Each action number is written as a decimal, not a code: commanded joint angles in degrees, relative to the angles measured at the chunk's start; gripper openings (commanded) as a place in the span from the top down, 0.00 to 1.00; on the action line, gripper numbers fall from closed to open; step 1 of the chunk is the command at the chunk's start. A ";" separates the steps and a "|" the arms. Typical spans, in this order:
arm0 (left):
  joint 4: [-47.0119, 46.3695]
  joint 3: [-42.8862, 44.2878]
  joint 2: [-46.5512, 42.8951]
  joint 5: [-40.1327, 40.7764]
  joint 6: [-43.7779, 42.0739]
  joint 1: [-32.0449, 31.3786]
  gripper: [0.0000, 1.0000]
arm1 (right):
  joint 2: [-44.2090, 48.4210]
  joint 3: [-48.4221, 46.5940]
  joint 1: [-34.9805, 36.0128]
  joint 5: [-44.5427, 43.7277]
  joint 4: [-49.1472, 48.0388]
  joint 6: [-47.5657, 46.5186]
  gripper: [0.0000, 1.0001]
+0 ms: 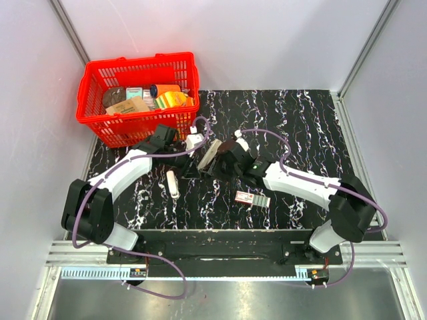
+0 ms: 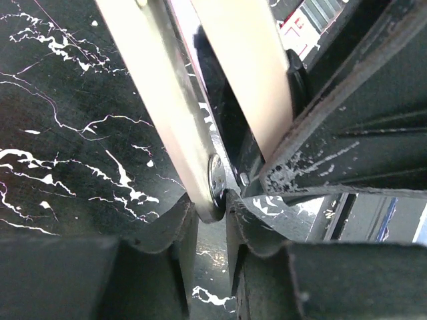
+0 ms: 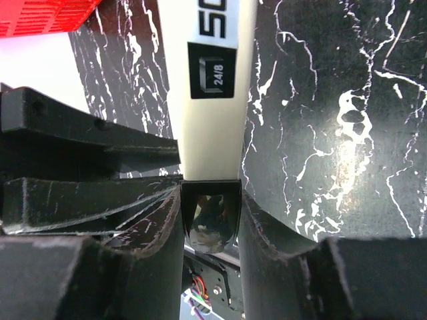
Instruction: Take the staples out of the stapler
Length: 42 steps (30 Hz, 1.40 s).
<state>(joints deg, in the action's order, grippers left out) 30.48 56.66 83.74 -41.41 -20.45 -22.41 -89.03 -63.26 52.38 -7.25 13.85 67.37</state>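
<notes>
While both grip, left gripper [image 2: 212, 207]: nearly closed, pinching stapler [image 2: 167, 100] at its riveted end.
Right gripper [image 3: 210, 200]: clamped on its black end.
Beyond fingers: red basket [image 1: 127, 130].

basket [image 1: 133, 130] behind-left of stapler [image 1: 208, 155], box [image 1: 252, 198] before it

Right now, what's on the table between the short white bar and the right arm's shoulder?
A small flat red-and-white box lies there, nothing else; the top external view shows it.
</notes>
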 commanded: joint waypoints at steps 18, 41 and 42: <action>-18.07 -5.15 -5.60 32.14 -14.61 -1.93 1.00 | 3.34 5.08 -10.36 11.20 -4.36 -20.86 1.00; -63.95 -31.26 -3.42 66.89 -48.54 -15.28 1.00 | -0.44 2.45 -15.81 -0.84 1.97 -38.37 1.00; -65.18 -31.96 -3.06 67.16 -49.77 -15.81 1.00 | -0.61 2.36 -16.08 -0.93 1.97 -38.72 1.00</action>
<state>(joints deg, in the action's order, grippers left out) -25.56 28.51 79.24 15.73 -57.54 -36.38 -89.21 -58.08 40.53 3.86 15.11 28.27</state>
